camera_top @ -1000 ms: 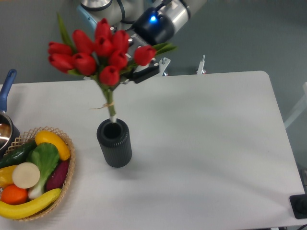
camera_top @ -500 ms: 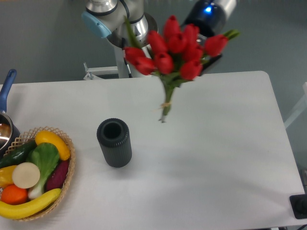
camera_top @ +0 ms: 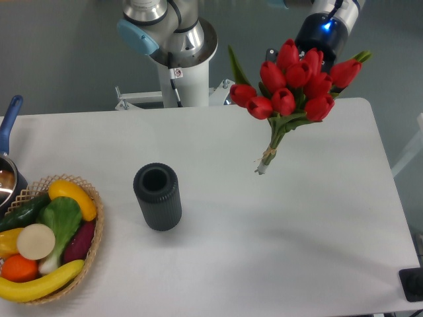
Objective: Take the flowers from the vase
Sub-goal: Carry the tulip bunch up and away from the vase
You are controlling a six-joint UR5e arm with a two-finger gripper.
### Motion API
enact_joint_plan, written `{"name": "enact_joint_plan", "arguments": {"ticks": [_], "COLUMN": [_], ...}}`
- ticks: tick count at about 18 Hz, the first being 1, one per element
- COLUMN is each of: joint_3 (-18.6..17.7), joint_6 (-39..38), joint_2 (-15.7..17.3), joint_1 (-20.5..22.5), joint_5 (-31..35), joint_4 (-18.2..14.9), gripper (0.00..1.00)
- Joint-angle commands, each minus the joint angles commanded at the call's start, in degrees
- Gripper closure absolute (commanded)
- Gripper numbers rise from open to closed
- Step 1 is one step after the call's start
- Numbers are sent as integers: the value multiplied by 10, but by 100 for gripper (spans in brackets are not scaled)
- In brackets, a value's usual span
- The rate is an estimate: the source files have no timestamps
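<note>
The flowers (camera_top: 294,79), a bunch of red tulips with green leaves and tied stems, hang in the air over the right back part of the table. The stem ends (camera_top: 262,166) point down-left, clear of the tabletop. My gripper (camera_top: 328,84) is behind the blooms and mostly hidden by them. It holds the bunch up, and the wrist with its blue light (camera_top: 324,28) shows above. The vase (camera_top: 157,197), dark grey and ribbed, stands upright at the table's left centre. Its mouth is empty, and it is well to the left of the flowers.
A wicker basket (camera_top: 92,238) of fruit and vegetables sits at the front left corner. A pot with a blue handle (camera_top: 8,122) is at the left edge. The arm's base column (camera_top: 177,72) rises behind the table's far edge.
The flowers have travelled right with the gripper, from above the vase to over the table's right side. The vase has stayed in place.
</note>
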Motion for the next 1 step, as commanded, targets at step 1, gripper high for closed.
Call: {"name": "enact_joint_plan", "arguments": {"ticks": [1], "joint_3": [-2], "joint_6": [1], "joint_2": [1], "joint_1": [1], "joint_5": [0], "joint_4": [0], "gripper": [53]}}
